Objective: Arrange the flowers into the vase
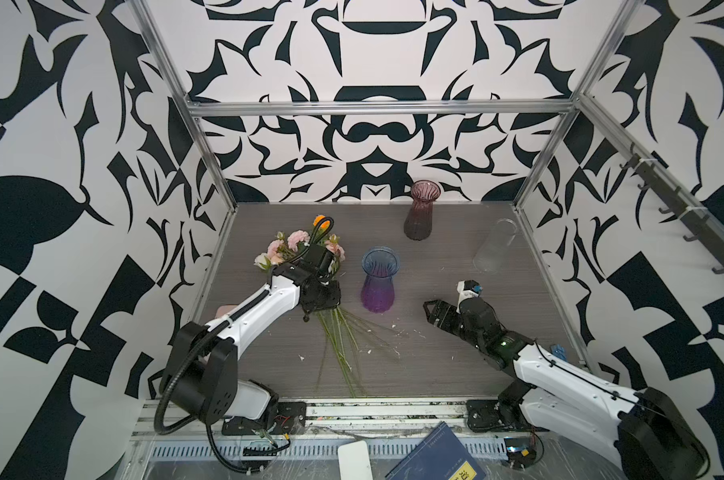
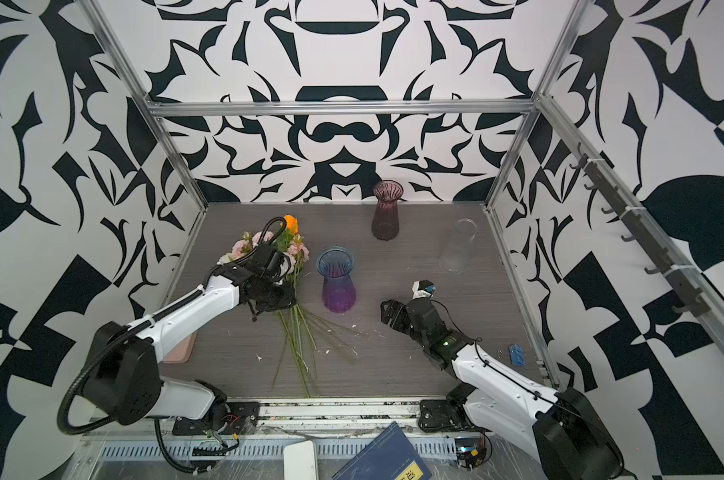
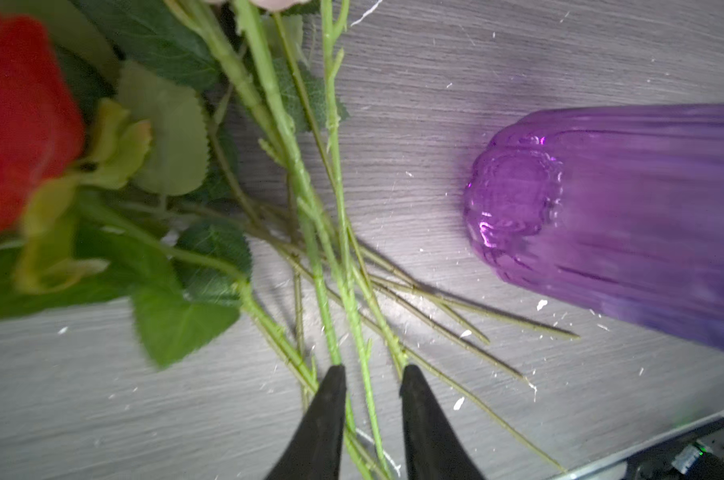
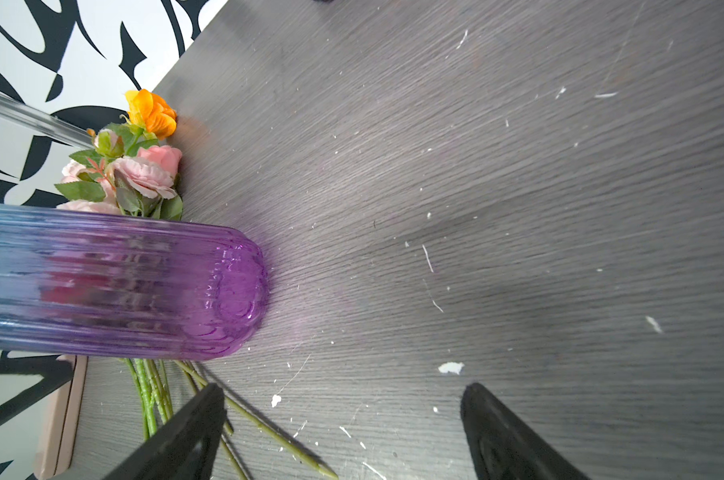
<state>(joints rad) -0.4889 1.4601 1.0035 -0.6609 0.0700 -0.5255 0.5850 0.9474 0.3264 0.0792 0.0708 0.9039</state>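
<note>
While the flowers (image 1: 295, 241) are laid flat on the table (image 1: 435, 357), just left of the blue-purple vase (image 1: 379, 280), pink, orange and red blooms are turned far and green stems fanned near. Several stems are below the left gripper (image 3: 372, 374), its fingers narrowly apart; none is pinched. The right gripper (image 4: 343, 392) is spread wide. That vase, a maroon vase (image 1: 421, 210) and a clear vase (image 1: 495, 247) farther right are seen empty.

Flowers (image 1: 293, 245) lie on the table (image 1: 435, 365) left of the near vase (image 1: 379, 286); another vase (image 1: 420, 216) stands farther back.
</note>
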